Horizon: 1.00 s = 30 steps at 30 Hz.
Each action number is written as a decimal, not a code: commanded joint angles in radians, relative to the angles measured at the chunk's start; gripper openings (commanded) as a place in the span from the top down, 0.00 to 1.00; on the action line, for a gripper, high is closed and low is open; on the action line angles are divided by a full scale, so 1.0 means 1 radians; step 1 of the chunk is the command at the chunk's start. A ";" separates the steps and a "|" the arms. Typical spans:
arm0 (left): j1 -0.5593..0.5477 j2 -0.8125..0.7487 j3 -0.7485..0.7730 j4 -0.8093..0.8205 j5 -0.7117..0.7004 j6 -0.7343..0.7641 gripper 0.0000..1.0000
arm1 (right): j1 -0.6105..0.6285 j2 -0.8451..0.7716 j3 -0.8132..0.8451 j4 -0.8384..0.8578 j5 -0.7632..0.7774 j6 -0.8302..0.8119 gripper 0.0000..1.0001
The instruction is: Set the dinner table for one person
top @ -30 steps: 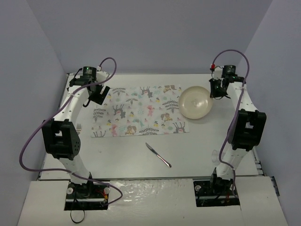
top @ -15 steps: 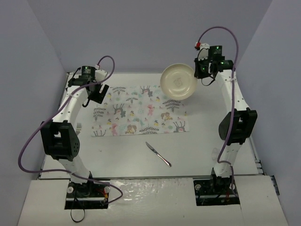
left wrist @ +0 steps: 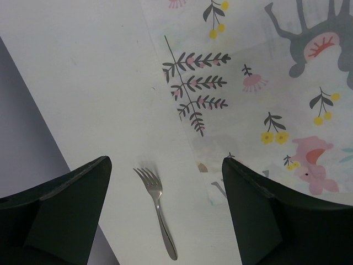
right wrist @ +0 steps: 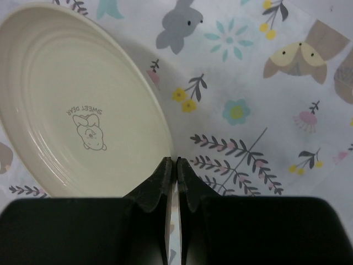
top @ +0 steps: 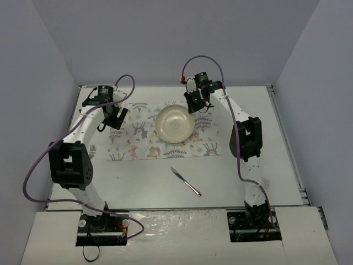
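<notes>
A cream plate [top: 174,124] is held over the middle of the printed cloth mat [top: 138,138] on the dinner table [top: 248,176]. My right gripper [top: 192,105] is shut on the plate's far rim; the right wrist view shows its jaws [right wrist: 177,165] pinching the rim of the plate [right wrist: 83,99], above the mat [right wrist: 265,83]. My left gripper [top: 114,117] is open and empty above the mat's left edge. A fork [left wrist: 157,212] lies on the table below it, between its fingers [left wrist: 265,221]; the fork also shows in the top view [top: 92,149]. A knife [top: 185,181] lies in front of the mat.
Grey walls stand on the left, back and right of the table. The left wall's foot [left wrist: 33,165] is close beside the fork. The arm bases [top: 102,223] sit at the near edge.
My right gripper has lifted the plate from the table right of the mat, carried it left and lowered it over the mat's middle. The left gripper has barely moved.
</notes>
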 commanded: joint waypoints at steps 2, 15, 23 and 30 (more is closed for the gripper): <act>0.006 -0.054 0.024 0.037 -0.002 -0.021 0.21 | 0.038 -0.015 0.096 0.024 -0.019 0.015 1.00; 0.007 0.006 0.048 0.034 0.011 -0.026 0.21 | 0.068 0.147 0.222 0.000 -0.052 -0.006 1.00; 0.007 0.012 0.030 0.049 0.019 -0.022 0.21 | 0.076 0.214 0.275 0.000 -0.042 -0.024 1.00; 0.006 -0.001 0.015 0.071 0.008 -0.025 0.20 | 0.090 0.212 0.287 0.011 0.062 -0.046 0.16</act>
